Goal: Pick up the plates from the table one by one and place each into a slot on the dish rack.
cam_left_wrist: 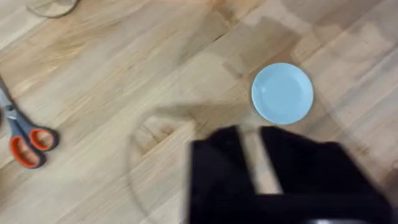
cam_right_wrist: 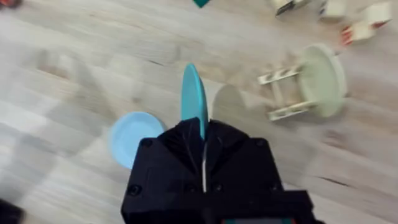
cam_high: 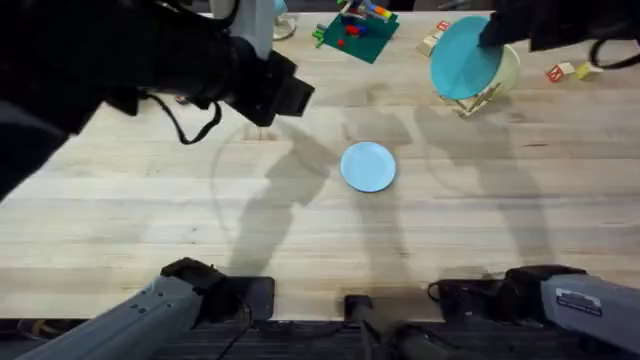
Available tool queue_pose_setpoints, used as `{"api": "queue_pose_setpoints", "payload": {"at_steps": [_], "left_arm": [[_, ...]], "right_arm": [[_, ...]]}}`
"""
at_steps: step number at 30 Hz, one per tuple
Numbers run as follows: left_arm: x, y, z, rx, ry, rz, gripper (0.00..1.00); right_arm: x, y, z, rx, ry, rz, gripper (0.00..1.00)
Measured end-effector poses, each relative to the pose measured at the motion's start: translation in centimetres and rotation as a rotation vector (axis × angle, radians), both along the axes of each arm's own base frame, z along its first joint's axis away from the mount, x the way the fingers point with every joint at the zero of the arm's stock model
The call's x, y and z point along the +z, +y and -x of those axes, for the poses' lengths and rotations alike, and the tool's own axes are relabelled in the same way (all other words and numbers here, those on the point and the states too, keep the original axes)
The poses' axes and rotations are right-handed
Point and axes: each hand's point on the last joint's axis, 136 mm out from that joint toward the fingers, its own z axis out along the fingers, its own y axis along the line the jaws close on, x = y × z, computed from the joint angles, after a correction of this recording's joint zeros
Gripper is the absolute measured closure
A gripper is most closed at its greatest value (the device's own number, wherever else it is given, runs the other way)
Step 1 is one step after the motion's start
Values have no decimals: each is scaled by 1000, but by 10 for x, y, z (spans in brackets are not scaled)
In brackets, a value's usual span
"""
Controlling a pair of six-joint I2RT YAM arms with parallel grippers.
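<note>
From overhead, the pale blue plate [cam_high: 368, 166] lies flat near the middle of the tabletop [cam_high: 120, 220]. Up at about one o'clock from it, the right gripper [cam_high: 487, 38] holds the teal plate [cam_high: 463, 58] on edge, right over the dish rack [cam_high: 478, 98], where a cream plate [cam_high: 509, 68] already stands. The left gripper [cam_high: 285, 90] hangs at about ten o'clock from the blue plate, well apart from it.

In the left wrist view, the left gripper [cam_left_wrist: 249, 135] has its jaws apart with bare wood between them; the pale blue plate [cam_left_wrist: 282, 93] lies just beyond them, untouched. Orange-handled scissors [cam_left_wrist: 22, 134] lie well off to the side.

In the right wrist view, the right gripper [cam_right_wrist: 203, 130] has its jaws clamped on the rim of the teal plate [cam_right_wrist: 193, 94], which stands upright. The pale blue plate [cam_right_wrist: 129, 138] lies flat beneath, and the dish rack [cam_right_wrist: 283, 93] with the cream plate [cam_right_wrist: 322, 79] sits farther off.
</note>
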Motion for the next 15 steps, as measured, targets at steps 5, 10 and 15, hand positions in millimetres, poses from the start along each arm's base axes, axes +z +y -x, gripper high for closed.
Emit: {"api": "queue_pose_setpoints", "payload": {"at_steps": [5, 10, 15], "left_arm": [[2, 4, 0, 16, -13, -13, 78], [1, 5, -1, 25, -11, -16, 7], [1, 5, -1, 25, -11, -16, 7]], "right_arm": [[11, -17, 1, 44, -43, 156, 971], [18, -37, -2, 57, -76, 318, 971], [23, -60, -7, 36, -97, 432, 971]]}}
